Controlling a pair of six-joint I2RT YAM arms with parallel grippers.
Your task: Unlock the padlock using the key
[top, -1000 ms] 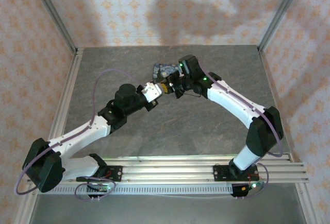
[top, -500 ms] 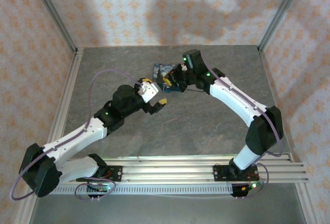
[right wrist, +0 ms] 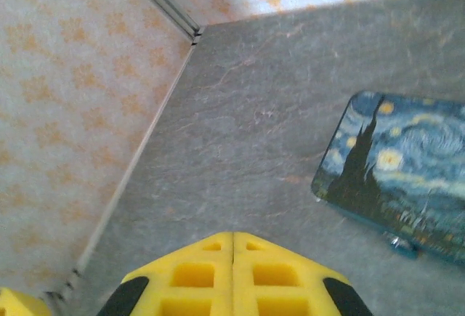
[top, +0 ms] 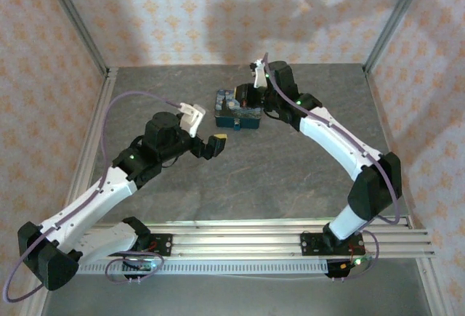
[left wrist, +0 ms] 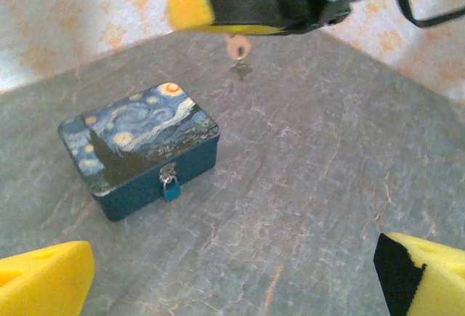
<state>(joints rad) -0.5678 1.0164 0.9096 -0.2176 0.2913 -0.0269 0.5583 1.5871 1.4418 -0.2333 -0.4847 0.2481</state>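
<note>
Key (left wrist: 237, 56) hangs pinched in our right gripper (right wrist: 232, 243), above and beside the padlock (left wrist: 169, 184); our left gripper (left wrist: 232, 276) is spread apart.

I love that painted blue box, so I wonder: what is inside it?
Its inside is hidden: the lid of the box is down, with the padlock hanging on its front clasp. Nothing lies on the lid.

A grey, stone-patterned surface (top: 240, 185) is lying under even light. Pale walls (top: 182, 11) with an orange floral motif are closing it in on three sides, soft shadows falling across the back one. Aluminium posts (top: 73, 18) are rising at the back corners; slotted rails (top: 240, 247) are running along the near edge.
</note>
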